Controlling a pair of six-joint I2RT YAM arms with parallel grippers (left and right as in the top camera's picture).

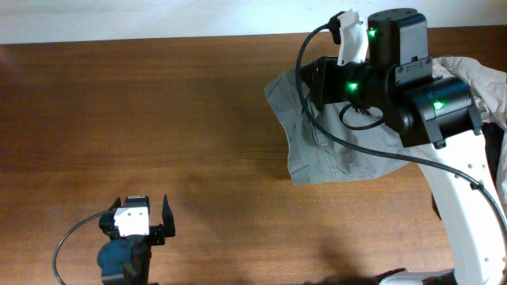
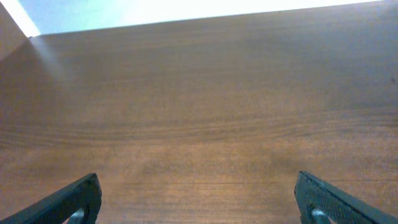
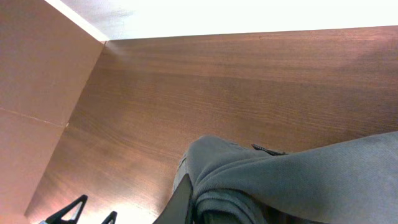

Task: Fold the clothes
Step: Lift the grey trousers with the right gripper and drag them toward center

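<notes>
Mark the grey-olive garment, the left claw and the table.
grey-olive garment (image 1: 317, 154): overhead view, on its wrinkled lower-left panel.
left claw (image 1: 142, 201): overhead view, midway between its open fingertips.
table (image 1: 158, 103): overhead view, on bare wood left of the garment.

brown wooden table (image 1: 158, 103) carries crumpled grey-olive clothes (image 1: 317, 154) on its right.

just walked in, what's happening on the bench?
Clothes folding, early stage. The right gripper is over the wrinkled grey-olive garment at the table's far right. In the right wrist view the fabric is bunched up between its fingers, so it looks gripped. The garment is crumpled, with no neat fold yet. The left gripper is open and holds nothing, at the near left over bare wood, well away from the cloth.
</notes>
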